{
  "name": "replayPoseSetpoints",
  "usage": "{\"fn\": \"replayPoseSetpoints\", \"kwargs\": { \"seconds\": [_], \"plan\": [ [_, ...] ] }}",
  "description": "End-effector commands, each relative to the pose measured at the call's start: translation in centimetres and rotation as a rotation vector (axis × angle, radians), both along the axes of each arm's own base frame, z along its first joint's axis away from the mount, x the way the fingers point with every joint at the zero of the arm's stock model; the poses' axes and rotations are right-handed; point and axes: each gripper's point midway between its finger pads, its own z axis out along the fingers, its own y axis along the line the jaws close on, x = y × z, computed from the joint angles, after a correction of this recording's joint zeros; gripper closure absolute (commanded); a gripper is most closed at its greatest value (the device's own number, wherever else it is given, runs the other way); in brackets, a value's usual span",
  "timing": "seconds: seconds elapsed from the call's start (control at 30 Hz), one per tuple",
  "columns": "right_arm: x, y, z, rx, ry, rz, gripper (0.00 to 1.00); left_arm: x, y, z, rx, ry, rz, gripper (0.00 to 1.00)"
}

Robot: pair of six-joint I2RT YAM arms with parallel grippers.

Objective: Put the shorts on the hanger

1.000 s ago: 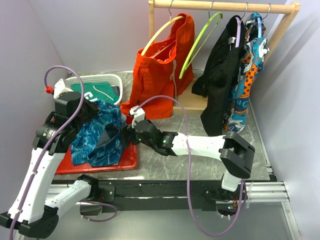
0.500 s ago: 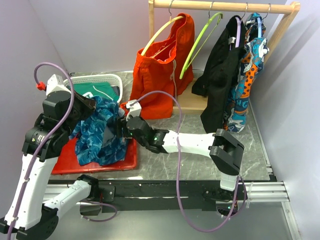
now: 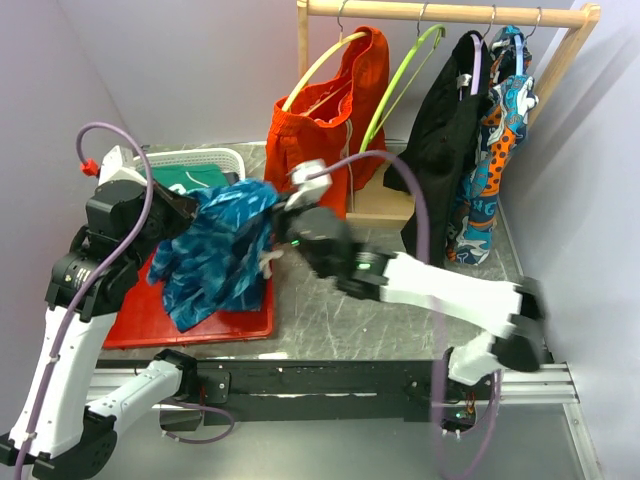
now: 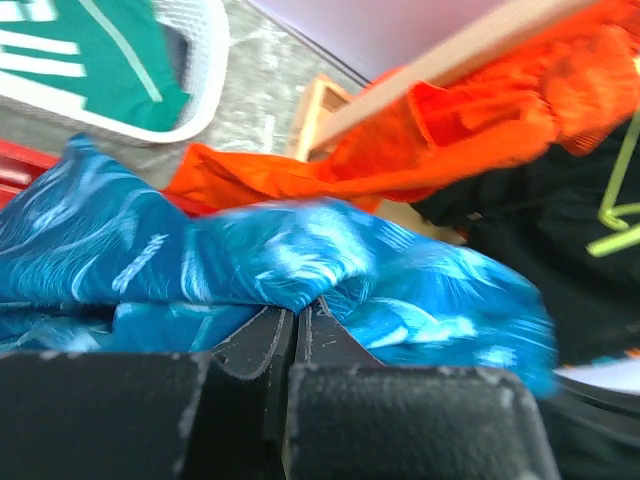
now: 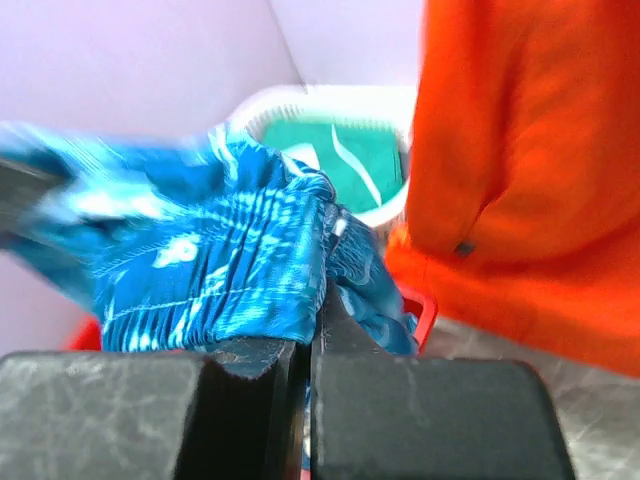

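The blue-and-teal shorts [image 3: 222, 250] hang stretched between my two grippers above the red tray [image 3: 150, 325]. My left gripper [image 3: 188, 213] is shut on their left edge; in the left wrist view its jaws [image 4: 298, 312] pinch a fold of the shorts [image 4: 370, 265]. My right gripper [image 3: 283, 228] is shut on the right edge; in the right wrist view the waistband of the shorts [image 5: 210, 260] is clamped at its fingertips [image 5: 310, 335]. The lime-green hanger [image 3: 400, 85] hangs bare on the wooden rail [image 3: 440, 12], up and to the right of both grippers.
Orange shorts [image 3: 325, 140] on a yellow hanger [image 3: 318, 68] hang left of the lime-green one. A black garment [image 3: 445, 140] and a patterned garment [image 3: 500, 130] hang to its right. A white basket [image 3: 195, 158] holding a green garment sits behind the tray.
My right gripper has shut on the shorts' right edge and swung up and to the right with it. The shorts have risen off the tray and spread out between both grippers.
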Motion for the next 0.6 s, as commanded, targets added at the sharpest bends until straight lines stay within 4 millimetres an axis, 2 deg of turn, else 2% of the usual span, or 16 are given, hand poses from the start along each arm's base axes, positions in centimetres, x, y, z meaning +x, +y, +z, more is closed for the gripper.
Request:
{"fn": "replayPoseSetpoints", "kwargs": {
  "seconds": [0.0, 0.17, 0.27, 0.3, 0.33, 0.37, 0.43, 0.47, 0.5, 0.53, 0.57],
  "plan": [
    [-1.8, -6.0, 9.7, 0.105, -0.107, -0.058, 1.0, 0.9, -2.5, 3.4, -0.03, -0.118, -0.133, 0.99],
    [-4.0, -10.3, 14.1, 0.088, -0.139, -0.082, 1.0, 2.5, -6.4, 3.4, -0.033, -0.122, -0.328, 0.99],
    [-4.7, -12.5, 15.8, 0.065, -0.146, -0.126, 1.0, 2.8, -9.3, 3.2, -0.009, -0.122, -0.426, 0.99],
    [-5.2, -12.7, 16.1, 0.062, -0.146, -0.125, 1.0, 2.0, -11.2, 3.4, -0.002, -0.129, -0.486, 0.99],
    [-5.4, -13.0, 16.1, 0.05, -0.145, -0.135, 1.0, 2.4, -12.3, 2.7, 0.02, -0.114, -0.495, 0.99],
    [-5.3, -13.9, 16.0, 0.034, -0.138, -0.167, 1.0, 2.3, -13.2, 2.5, 0.039, -0.113, -0.517, 0.98],
    [-5.1, -14.3, 15.1, 0.005, -0.119, -0.202, 1.0, 2.0, -15.0, 1.3, 0.051, -0.082, -0.552, 0.94],
    [-4.6, -15.2, 13.6, -0.049, -0.103, -0.263, 1.0, 2.1, -15.2, -0.1, 0.055, -0.049, -0.556, 0.9],
    [-4.1, -15.6, 12.5, -0.078, -0.089, -0.291, 1.0, 2.5, -14.7, -0.9, 0.069, -0.034, -0.517, 0.82],
    [-3.8, -15.9, 11.5, -0.059, -0.051, -0.308, 1.0, 2.5, -14.3, -1.3, 0.069, -0.029, -0.499, 0.62],
    [-3.5, -16.2, 8.6, -0.122, -0.005, -0.306, 1.0, 2.7, -13.7, -3.1, 0.092, 0.004, -0.467, 0.53]
  ]
}}
